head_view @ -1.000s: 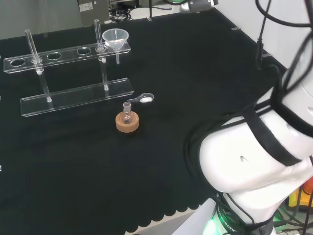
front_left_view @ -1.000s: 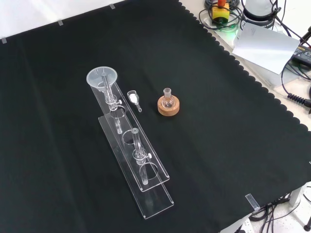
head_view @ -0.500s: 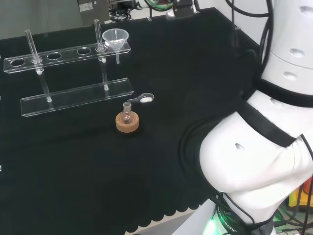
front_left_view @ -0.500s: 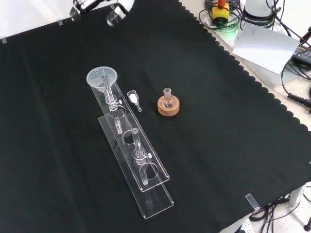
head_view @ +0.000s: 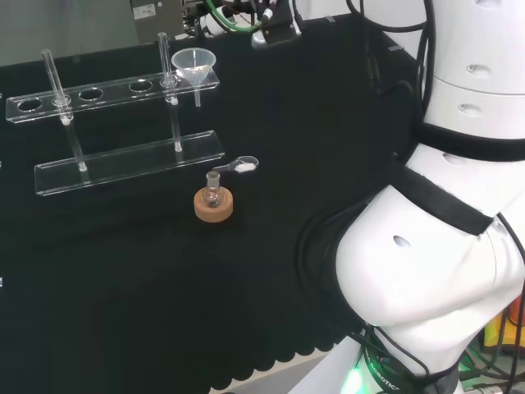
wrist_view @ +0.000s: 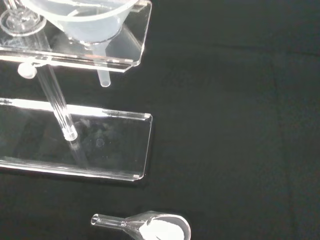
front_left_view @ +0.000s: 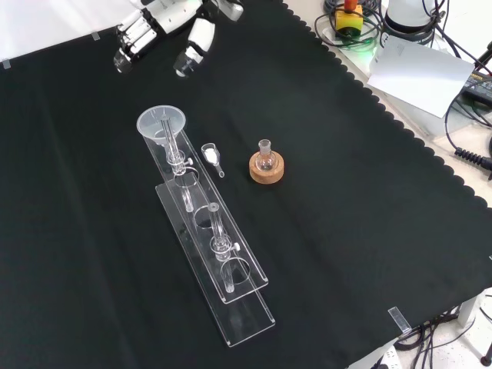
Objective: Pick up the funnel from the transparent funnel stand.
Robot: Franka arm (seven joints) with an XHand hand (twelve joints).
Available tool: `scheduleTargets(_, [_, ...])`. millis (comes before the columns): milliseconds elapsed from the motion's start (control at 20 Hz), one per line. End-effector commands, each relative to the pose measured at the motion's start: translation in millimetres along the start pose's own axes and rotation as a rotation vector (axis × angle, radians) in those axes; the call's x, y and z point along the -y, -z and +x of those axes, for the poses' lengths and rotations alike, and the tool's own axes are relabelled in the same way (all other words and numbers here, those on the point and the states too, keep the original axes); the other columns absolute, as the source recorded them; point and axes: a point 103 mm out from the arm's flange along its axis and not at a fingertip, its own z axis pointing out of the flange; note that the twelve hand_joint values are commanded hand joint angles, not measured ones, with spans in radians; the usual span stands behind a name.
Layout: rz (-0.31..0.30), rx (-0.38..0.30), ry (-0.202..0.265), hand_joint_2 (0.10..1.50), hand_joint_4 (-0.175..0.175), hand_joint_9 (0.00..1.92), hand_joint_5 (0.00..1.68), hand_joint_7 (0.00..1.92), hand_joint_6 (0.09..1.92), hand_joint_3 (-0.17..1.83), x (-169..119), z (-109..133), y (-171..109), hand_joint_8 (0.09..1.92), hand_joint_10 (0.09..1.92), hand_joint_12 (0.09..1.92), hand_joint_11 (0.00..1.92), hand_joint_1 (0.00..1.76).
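Since half a second ago the black and white hand [front_left_view: 173, 31] has come further down from the top edge of the front view toward the stand, and the white arm links have shifted in the head view.

The worktop covered in black cloth [front_left_view: 346, 231] carries all items. The long two-tier transparent funnel stand [front_left_view: 211, 246] serves as landmark; it is upright, with two clear posts joining its lower plate to its holed upper plate. The hand hovers beyond the funnel end of the stand in the front view, apart from it, its fingers [front_left_view: 192, 54] extended, spread and holding nothing.

The clear conical plastic funnel [front_left_view: 162, 123] sits in the end hole of the stand's upper plate, spout pointing down through it. The round cork ring stand carrying a small clear glass flask [front_left_view: 266, 166] rests on the cloth beside the stand, well apart. A small clear scoop holding white powder [front_left_view: 211, 157] lies between the stand and the cork ring, just beside the stand.
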Motion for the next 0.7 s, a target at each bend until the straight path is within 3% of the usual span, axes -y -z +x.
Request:
scheduleTargets(50, [0.046, 0.039, -0.011, 1.03, -0.008, 0.18, 0.15, 0.02, 0.09, 0.27, -9, 14, -8, 0.54, 0.70, 1.45, 0.01, 0.31])
scheduleTargets(350, [0.074, 0.083, -0.012, 0.96, -0.013, 0.20, 0.15, 0.03, 0.09, 0.25, -18, 29, -11, 0.60, 0.72, 1.45, 0.05, 0.48])
scheduleTargets(700, [0.157, 0.061, -0.008, 0.87, -0.028, 0.28, 0.17, 0.06, 0.09, 0.26, -21, 34, -7, 0.74, 0.80, 1.49, 0.26, 0.47])
